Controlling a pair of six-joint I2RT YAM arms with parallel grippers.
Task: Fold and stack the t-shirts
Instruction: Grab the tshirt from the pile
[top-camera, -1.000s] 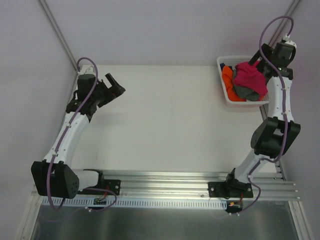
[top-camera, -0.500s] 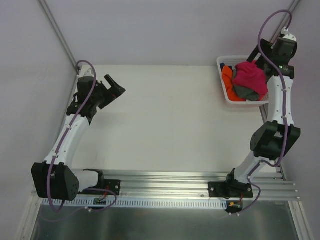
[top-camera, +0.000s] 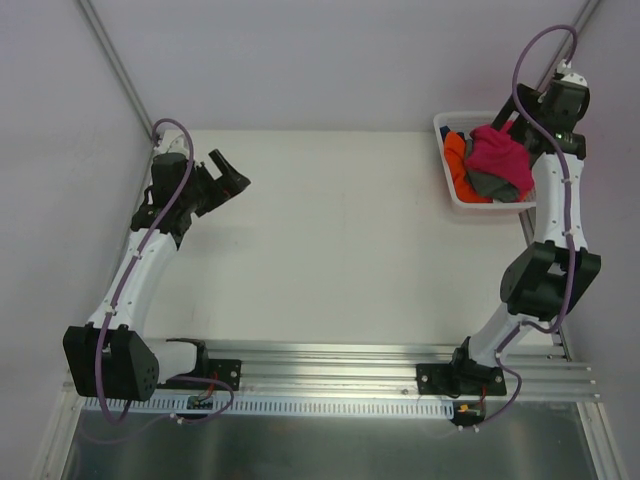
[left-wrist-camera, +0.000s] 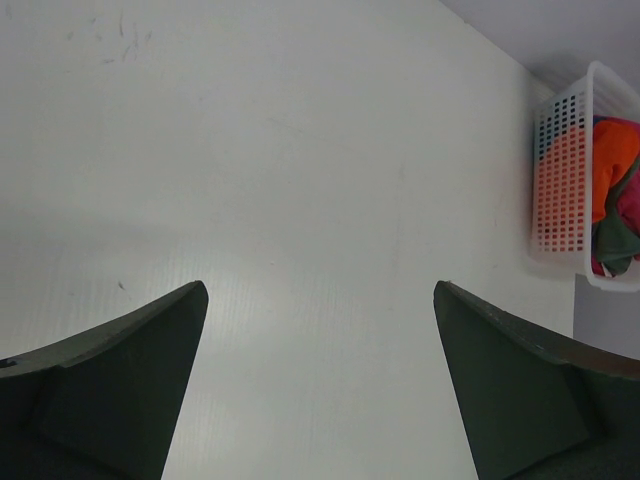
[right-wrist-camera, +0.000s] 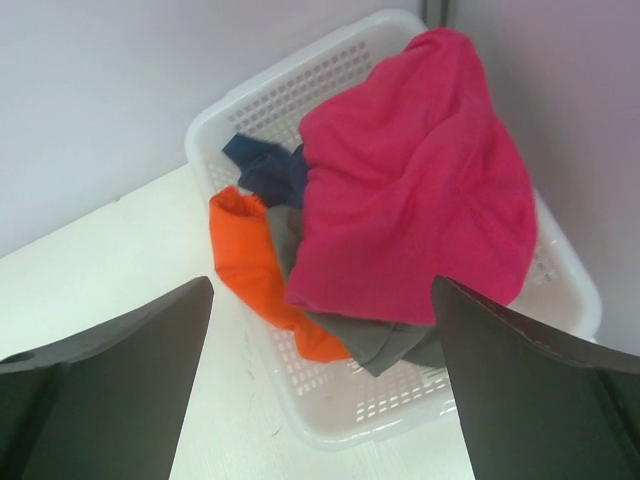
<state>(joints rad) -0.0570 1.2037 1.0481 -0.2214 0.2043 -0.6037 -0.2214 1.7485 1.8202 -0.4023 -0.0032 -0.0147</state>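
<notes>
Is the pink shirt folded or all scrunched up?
Scrunched up. The pink shirt lies in a lumpy heap over the grey shirt in the basket, with no neat folds.

White table (top-camera: 330, 230), white plastic basket (right-wrist-camera: 340, 410) standing at its far right corner

4 t-shirts (right-wrist-camera: 410, 210) in basket (right-wrist-camera: 300, 92) (far-right corner, table (top-camera: 330, 240)).

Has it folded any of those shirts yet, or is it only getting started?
Nothing is done yet: the pink, grey, orange and blue shirts lie crumpled in the basket, pink on top. Nothing is in hand: the right claw hangs open facing the pile, the left claw open over the table. All the folding and stacking is left.
</notes>
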